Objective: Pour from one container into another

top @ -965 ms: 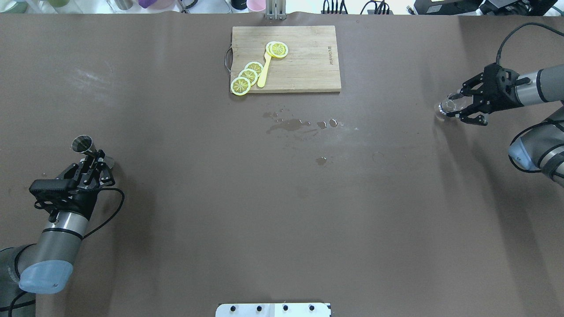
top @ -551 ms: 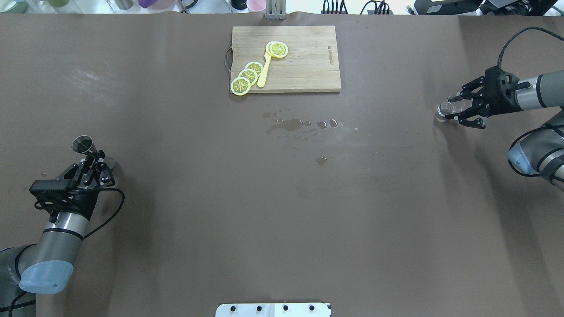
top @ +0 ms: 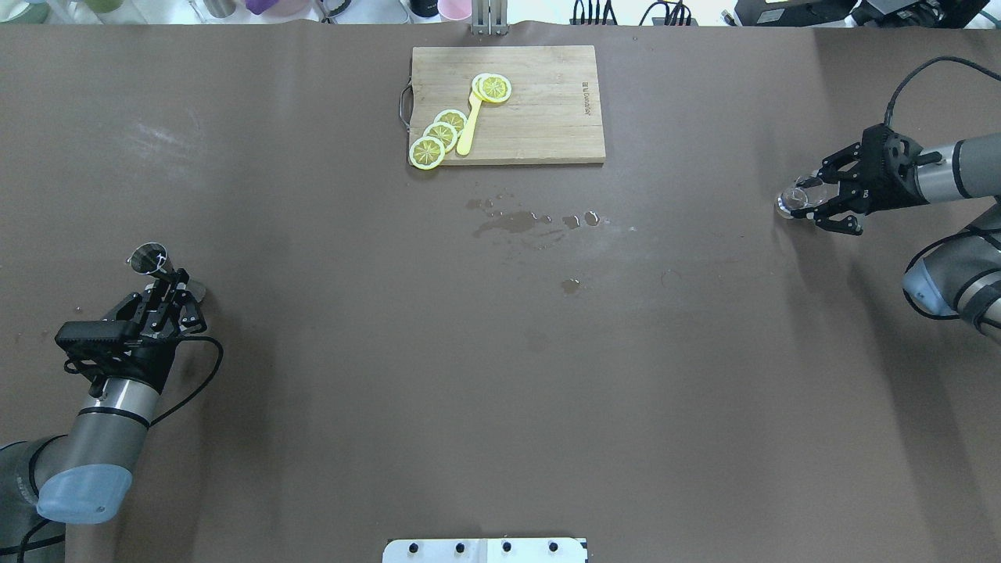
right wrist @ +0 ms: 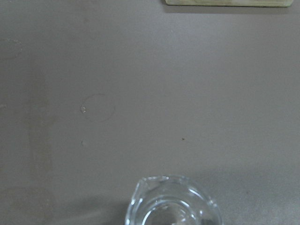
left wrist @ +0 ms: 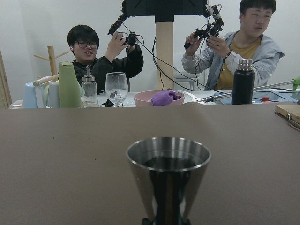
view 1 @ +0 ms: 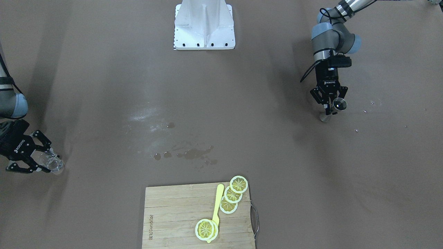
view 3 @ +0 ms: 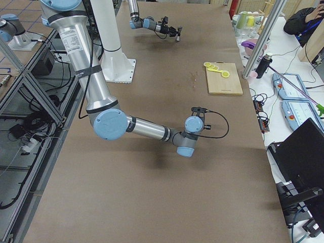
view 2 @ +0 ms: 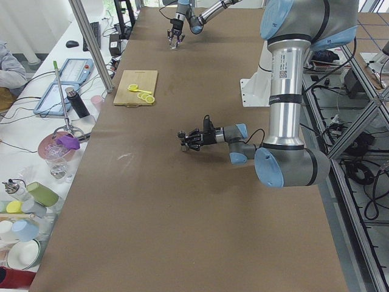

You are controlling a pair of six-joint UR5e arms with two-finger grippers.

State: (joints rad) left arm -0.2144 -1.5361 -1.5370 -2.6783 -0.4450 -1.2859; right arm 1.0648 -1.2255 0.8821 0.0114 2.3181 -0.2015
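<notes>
Overhead exterior: jigger (top: 147,257) is clamped by L gripper (top: 174,288), lower left; glass (top: 791,201) is gripped by R gripper (top: 811,202), right edge; jigger is about to be released.

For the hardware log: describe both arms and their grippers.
The left arm and right arm are silver-grey tubes with light-blue joint caps. The left gripper and right gripper are black, each with two linkage fingers and small white lettering on the body. A black camera block sits at the left wrist, and a black cable loops from each wrist.
</notes>
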